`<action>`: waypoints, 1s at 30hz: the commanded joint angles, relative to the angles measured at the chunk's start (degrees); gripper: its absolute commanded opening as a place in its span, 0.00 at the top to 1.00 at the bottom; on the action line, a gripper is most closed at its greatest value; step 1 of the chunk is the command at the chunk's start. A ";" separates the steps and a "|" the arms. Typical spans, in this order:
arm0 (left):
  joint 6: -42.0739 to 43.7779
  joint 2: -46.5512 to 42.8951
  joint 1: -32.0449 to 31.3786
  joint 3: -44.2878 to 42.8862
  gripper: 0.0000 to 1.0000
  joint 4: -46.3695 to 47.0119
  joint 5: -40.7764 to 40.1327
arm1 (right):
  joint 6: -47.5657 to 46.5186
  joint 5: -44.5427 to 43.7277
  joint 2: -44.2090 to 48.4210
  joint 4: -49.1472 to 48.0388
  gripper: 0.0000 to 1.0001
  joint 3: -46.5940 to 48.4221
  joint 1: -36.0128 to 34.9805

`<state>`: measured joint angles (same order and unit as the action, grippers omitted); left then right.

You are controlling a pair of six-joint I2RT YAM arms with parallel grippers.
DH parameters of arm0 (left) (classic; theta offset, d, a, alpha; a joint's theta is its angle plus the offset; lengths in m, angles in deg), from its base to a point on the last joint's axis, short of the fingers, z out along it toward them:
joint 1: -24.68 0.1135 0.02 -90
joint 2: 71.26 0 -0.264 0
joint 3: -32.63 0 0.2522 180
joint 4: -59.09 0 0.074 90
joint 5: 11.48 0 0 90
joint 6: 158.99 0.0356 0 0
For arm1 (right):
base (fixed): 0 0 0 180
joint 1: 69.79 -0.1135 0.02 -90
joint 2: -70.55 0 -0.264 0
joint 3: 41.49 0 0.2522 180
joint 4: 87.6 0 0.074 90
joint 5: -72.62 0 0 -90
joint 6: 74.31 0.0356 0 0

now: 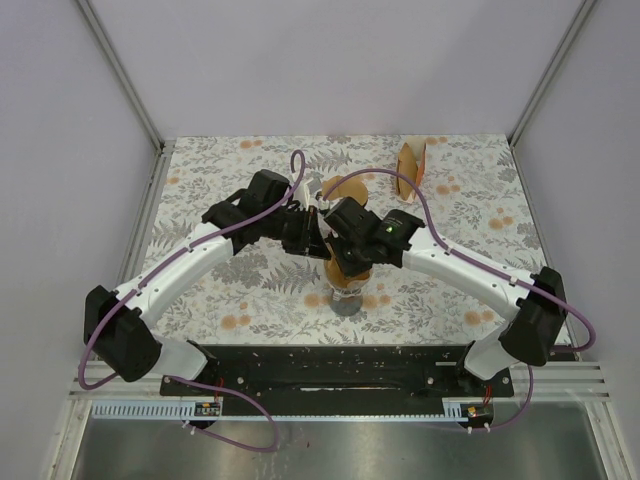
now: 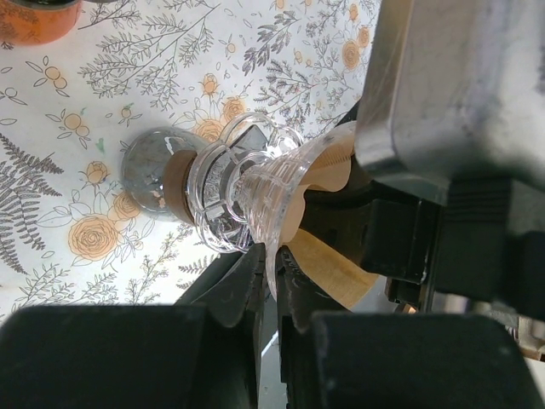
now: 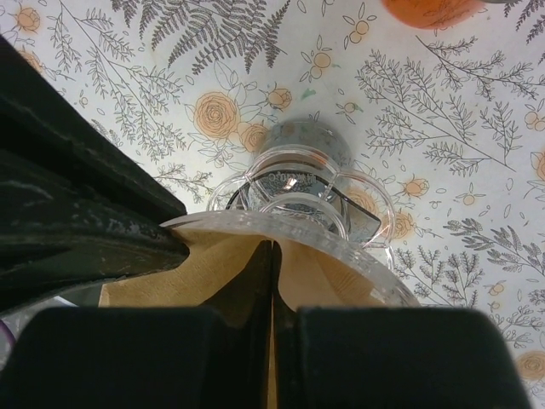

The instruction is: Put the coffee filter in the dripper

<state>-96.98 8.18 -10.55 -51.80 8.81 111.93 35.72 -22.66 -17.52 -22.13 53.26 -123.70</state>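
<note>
Left jaws clamp one dripper (image 2: 272,183) — right jaws pinch one filter (image 3: 200,273).

Layout | dripper (image 2: 272,192) is seated on jug (image 2: 153,166), near-centre of table (image 1: 250,300) | filter (image 2: 328,268) is lodged in dripper | left gripper (image 2: 268,273) is closed on dripper rim from left | right gripper (image 3: 272,256) is set inside filter from right | cup (image 1: 345,188) is placed behind both | filter stand (image 1: 411,165) is placed far right, well apart
</note>
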 commanded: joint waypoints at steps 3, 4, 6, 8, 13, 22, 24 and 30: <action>0.83 -1.48 -0.46 -1.04 1.00 0.83 0.34 | -0.87 1.59 4.93 -4.59 1.00 3.65 -0.76; 0.83 -1.57 -0.46 -1.04 1.00 0.74 0.17 | -1.05 1.67 5.10 -4.51 1.00 3.65 -0.67; 0.74 -1.39 -0.29 -1.04 1.00 0.48 0.17 | -1.22 1.76 5.28 -4.51 1.00 3.65 -0.67; 0.48 -1.48 -0.11 -1.04 1.00 0.39 -0.01 | -1.31 1.76 4.93 -4.16 1.00 3.56 -0.67; 0.48 -1.48 0.15 -0.96 1.00 0.21 -0.01 | -1.40 1.59 5.10 -3.10 1.00 4.26 -0.76; 0.65 -1.22 0.24 -1.40 1.00 0.04 -0.10 | -1.66 -3.24 11.34 -0.64 0.80 8.83 -0.67; 0.65 -1.30 0.24 -1.48 1.00 0.04 -0.19 | -1.23 -5.87 12.74 0.41 0.67 9.62 -0.67; 0.74 -1.22 0.33 -1.40 1.00 -0.14 -0.45 | 1.93 -7.84 15.03 4.02 0.45 6.65 4.41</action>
<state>-96.52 7.98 -10.50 -51.80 7.81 111.75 35.30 -28.47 -3.51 -20.91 61.10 -122.98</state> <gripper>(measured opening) 0.100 0.527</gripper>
